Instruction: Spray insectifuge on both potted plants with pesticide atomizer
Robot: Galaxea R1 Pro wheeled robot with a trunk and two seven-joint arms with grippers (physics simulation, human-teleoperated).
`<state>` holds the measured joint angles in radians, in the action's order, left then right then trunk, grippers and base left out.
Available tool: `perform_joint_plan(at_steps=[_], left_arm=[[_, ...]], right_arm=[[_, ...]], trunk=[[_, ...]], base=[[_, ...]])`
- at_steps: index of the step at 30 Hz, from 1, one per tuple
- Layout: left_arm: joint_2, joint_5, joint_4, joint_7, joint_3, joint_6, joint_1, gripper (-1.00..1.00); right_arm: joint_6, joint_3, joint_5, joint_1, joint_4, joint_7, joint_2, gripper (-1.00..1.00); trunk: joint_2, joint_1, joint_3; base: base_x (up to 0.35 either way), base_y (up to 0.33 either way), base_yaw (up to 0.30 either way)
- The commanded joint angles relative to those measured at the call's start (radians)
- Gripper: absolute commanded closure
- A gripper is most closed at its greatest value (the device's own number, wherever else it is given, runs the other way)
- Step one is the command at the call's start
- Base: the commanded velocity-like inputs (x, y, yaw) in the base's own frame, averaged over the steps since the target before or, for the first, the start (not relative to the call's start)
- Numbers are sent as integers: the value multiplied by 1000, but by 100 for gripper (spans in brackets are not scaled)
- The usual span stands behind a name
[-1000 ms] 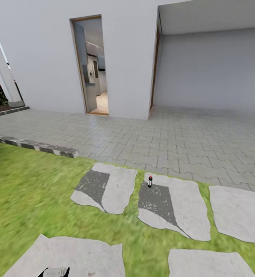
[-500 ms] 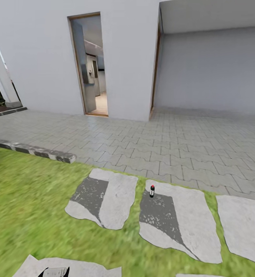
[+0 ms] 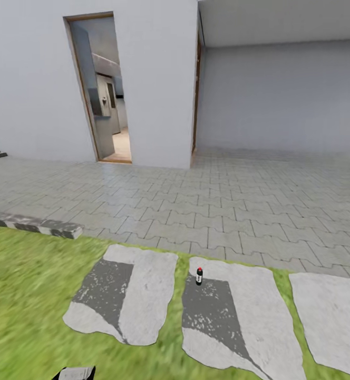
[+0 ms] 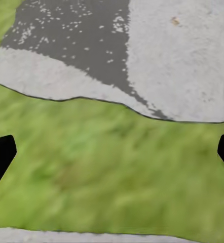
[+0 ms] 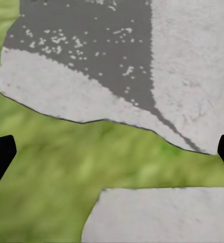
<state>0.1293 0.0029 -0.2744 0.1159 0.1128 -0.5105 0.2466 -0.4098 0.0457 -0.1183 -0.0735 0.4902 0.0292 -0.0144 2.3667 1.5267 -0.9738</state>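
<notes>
The pesticide atomizer [image 3: 199, 275], a small dark bottle with a red top, stands upright at the far end of the middle stepping stone [image 3: 249, 316], where the lawn meets the paving. It is still some way ahead of me. In the left wrist view my left gripper [image 4: 112, 154] hangs open over grass, with nothing between its dark fingertips [image 4: 0, 158]. My right gripper [image 5: 112, 154] is also open and empty, above grass and the edge of a grey stone [image 5: 157, 217]. The potted plants are out of view.
A second stepping stone [image 3: 143, 295] lies left of the atomizer's and a third [image 3: 328, 316] right of it. Beyond the lawn [image 3: 27, 295] is grey block paving [image 3: 222, 211], a white house wall with an open doorway [image 3: 104, 105], and a low kerb [image 3: 38, 226] at left.
The whole head view has shifted: the camera has rolled forward and turned right, so doorway and stones slid left and down. The atomizer itself stands where it was.
</notes>
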Motion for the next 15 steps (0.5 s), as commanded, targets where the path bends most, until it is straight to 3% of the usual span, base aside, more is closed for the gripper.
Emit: perform_joint_plan(at_steps=[1, 15], left_arm=[[0, 1, 1, 10, 8, -2, 0, -100], [0, 1, 1, 10, 8, -2, 0, -100]], right_arm=[[-3, 3, -11, -1, -1, 3, 1, -100], [-3, 3, -11, 0, -2, 4, 1, -100]], trunk=[[0, 0, 0], [0, 0, 6]], base=[[338, 75, -250], [301, 181, -252]])
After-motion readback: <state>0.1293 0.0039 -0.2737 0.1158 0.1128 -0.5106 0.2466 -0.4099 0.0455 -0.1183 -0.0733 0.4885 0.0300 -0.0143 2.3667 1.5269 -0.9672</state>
